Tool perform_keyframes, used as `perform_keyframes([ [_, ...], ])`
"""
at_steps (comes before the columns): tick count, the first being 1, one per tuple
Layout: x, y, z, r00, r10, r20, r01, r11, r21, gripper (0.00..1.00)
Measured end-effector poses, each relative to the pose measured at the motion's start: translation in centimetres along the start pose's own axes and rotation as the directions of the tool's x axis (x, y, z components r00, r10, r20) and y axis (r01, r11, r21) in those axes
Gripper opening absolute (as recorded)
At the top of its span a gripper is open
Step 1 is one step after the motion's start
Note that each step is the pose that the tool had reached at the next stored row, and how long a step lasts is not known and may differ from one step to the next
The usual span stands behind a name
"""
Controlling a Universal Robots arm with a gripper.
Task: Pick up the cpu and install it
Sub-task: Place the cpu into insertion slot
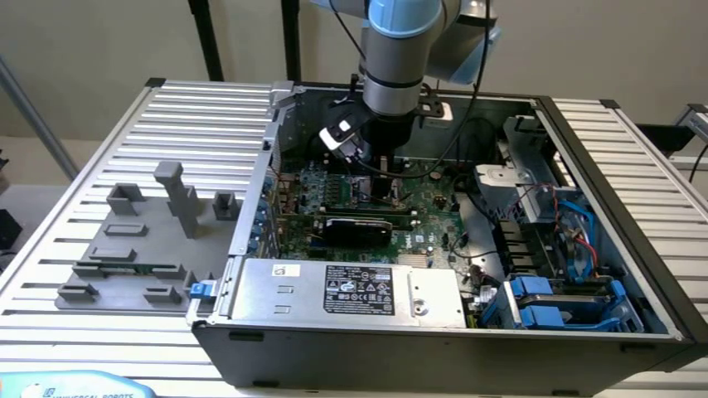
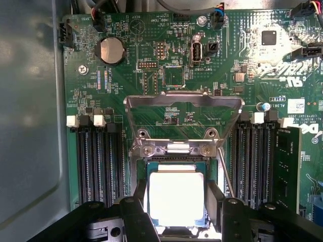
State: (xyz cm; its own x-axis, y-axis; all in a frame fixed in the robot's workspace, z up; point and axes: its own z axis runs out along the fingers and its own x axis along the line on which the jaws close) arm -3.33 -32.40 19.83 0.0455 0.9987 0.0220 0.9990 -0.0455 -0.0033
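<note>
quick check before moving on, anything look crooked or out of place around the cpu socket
Nothing stands out: the cpu sits square within the socket, whose metal load plate stands hinged open beside it.

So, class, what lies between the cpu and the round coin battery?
In the wrist view, the socket's open metal frame lies between cpu and battery.
</note>
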Motion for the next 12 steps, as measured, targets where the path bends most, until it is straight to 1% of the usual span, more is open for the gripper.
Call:
perform_keyframes([
  [12, 0.0, 0.0, 0.15, 1.0, 0.0, 0.0002, 0.0, 1.0, 0.0001, 0.55],
])
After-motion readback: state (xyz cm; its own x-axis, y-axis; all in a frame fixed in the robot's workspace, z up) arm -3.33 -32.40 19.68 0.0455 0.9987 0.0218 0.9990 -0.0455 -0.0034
